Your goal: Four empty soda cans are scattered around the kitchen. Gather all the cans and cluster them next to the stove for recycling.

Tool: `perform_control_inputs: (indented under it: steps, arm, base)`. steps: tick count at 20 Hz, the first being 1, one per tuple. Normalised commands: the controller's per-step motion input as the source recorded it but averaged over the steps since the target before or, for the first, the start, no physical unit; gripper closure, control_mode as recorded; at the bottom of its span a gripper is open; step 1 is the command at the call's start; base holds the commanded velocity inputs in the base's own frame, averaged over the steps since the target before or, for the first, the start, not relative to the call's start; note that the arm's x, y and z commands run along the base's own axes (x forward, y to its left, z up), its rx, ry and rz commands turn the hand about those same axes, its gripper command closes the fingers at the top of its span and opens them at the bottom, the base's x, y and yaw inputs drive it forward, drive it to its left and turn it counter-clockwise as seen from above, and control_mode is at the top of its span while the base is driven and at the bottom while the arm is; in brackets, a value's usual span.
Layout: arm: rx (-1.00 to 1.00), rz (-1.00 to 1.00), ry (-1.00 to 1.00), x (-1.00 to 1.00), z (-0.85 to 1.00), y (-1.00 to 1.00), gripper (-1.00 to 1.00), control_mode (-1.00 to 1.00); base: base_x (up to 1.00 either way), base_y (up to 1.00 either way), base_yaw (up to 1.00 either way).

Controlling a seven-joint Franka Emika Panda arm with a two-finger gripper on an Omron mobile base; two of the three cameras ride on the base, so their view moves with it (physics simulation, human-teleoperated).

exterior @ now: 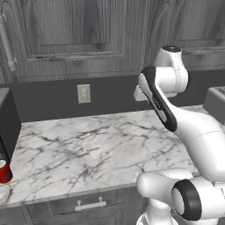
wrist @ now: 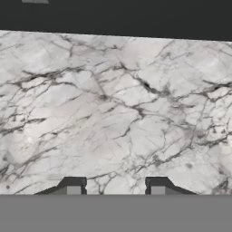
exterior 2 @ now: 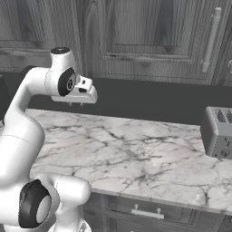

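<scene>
Nearest the camera in the hand view, the pincer (wrist: 115,183) shows two dark fingertips with a gap between them and nothing in it, hovering above bare marble; whether the jaws are at their narrowest cannot be told from the pictures, but they hold no can. The arm is raised over the marble table (exterior: 96,145), hand pointing down. One red soda can (exterior: 4,170) stands at the table's far left edge in the left base view, just beside a dark boxy appliance (exterior: 8,118). A toaster (exterior 2: 219,131) sits at the right. Judged from this, no cluster is formed here; gathering appears largely unfinished.
</scene>
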Motion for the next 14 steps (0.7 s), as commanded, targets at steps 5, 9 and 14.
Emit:
perform_control_inputs:
  steps: [5,9,14]
  arm:
    - [0.0,0.0,-0.01,-0.04,0.0,0.0,-1.0,-1.0]
    - [0.0,0.0,-0.02,-0.08,0.0,0.0,-1.0,-1.0]
    - [0.0,0.0,-0.02,-0.1,0.0,0.0,-1.0,-1.0]
  base:
    - [0.0,0.0,0.0]
    - [0.0,0.0,0.0]
    - [0.0,0.0,0.0]
